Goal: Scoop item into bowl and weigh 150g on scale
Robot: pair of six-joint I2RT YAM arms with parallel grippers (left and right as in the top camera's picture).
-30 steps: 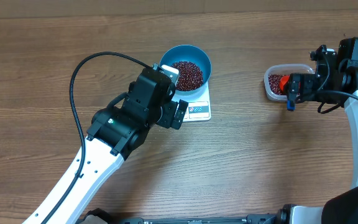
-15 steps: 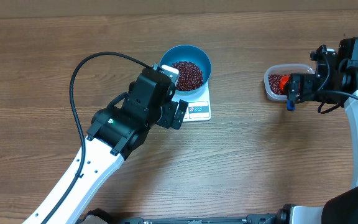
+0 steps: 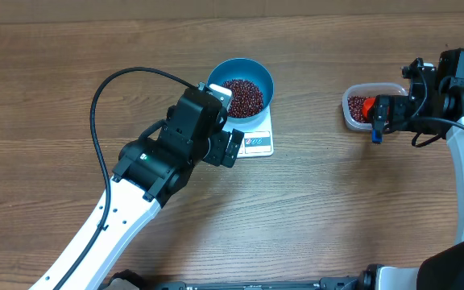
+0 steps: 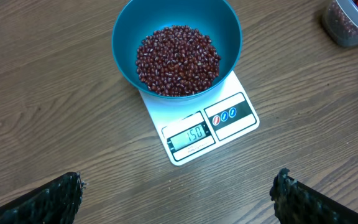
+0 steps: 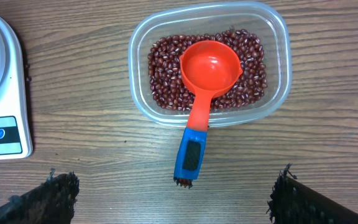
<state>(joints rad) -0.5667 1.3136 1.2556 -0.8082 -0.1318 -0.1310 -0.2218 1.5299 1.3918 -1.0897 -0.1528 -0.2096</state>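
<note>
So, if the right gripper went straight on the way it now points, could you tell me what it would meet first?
Probably the blue handle of the orange scoop, which rests over the clear tub's rim, centred between the open right gripper's fingers. Depth is unclear, so I cannot say how near.

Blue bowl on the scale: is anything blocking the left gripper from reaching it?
Nothing visible does. The left gripper hangs open over the wooden table, and only the display end of the scale lies between it and the blue bowl, which sits on the scale.
</note>
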